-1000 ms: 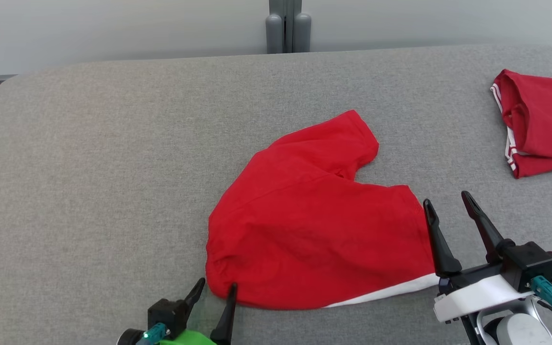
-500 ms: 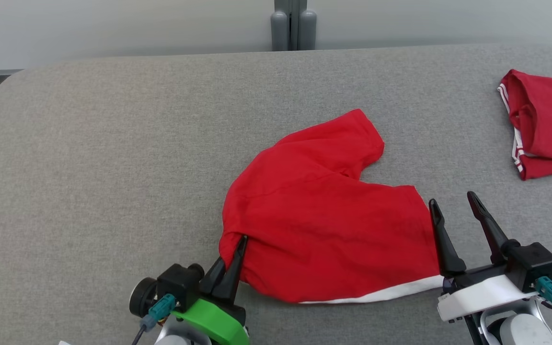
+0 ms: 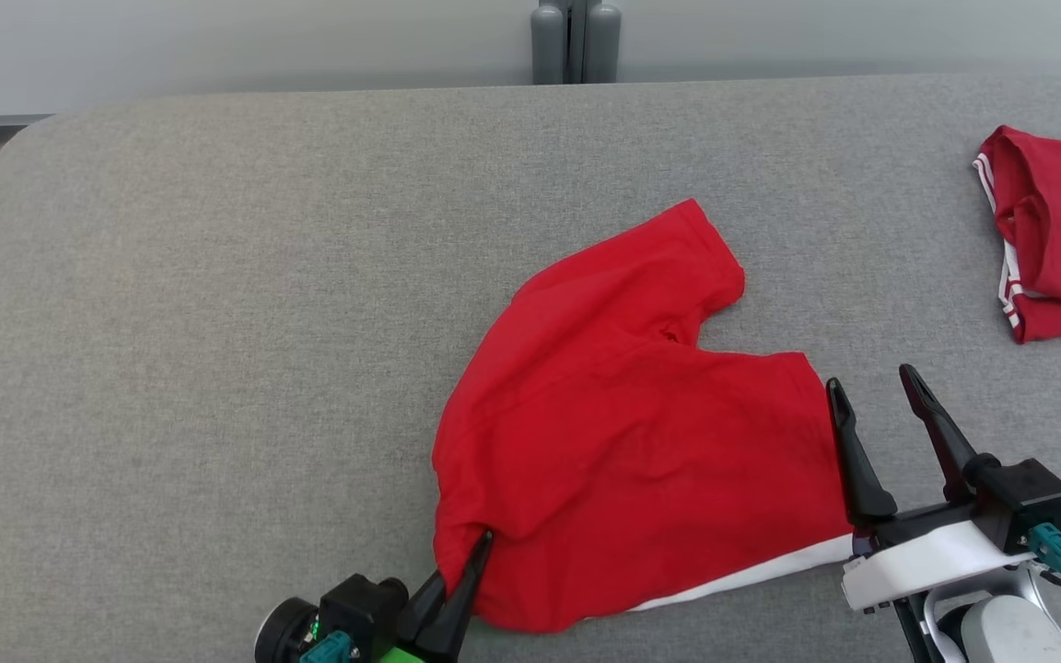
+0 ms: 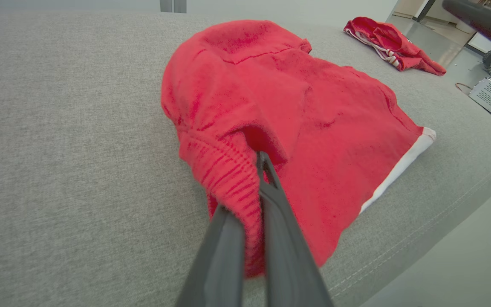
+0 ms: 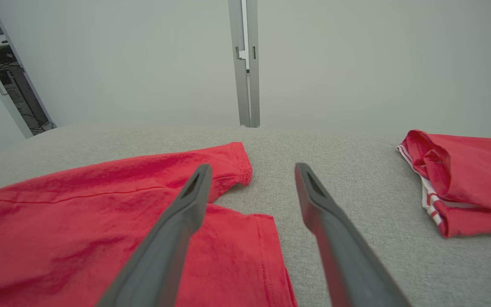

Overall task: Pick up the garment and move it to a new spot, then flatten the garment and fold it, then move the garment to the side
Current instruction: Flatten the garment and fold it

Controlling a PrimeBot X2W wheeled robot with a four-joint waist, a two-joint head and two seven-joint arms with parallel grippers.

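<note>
Garment: your red garment (image 3: pixel 623 433) sits low and centre in the head view, lying rumpled on the surface (image 3: pixel 217 322). One lobe pokes toward the upper right, with a notch just under it.
White band: runs along the garment's bottom right edge (image 3: pixel 742 575), ending right by the right gripper's base.
Left gripper (image 3: pixel 483 539): at the bottom edge of the head view, a bit left of centre. Its fingers are pressed together on the garment's lower left corner. In your left wrist view (image 4: pixel 261 157) a ribbed red hem is bunched between the two fingers, and the cloth humps up just past the tips.
Right gripper (image 3: pixel 871 378): lower right of the head view, fingers spread wide with nothing between them. Its inner finger lines up with the garment's right edge, but you can't tell if it's touching. In the right wrist view (image 5: pixel 252 168) the left finger is over red cloth and the right one over bare grey.
Other garment (image 3: pixel 1055 230): red with white stripes, folded at the right edge of the head view, well apart from yours.
Surface: grey woven fabric with rounded corners.
Post (image 3: pixel 577 41): grey, top centre, behind the surface.
</note>
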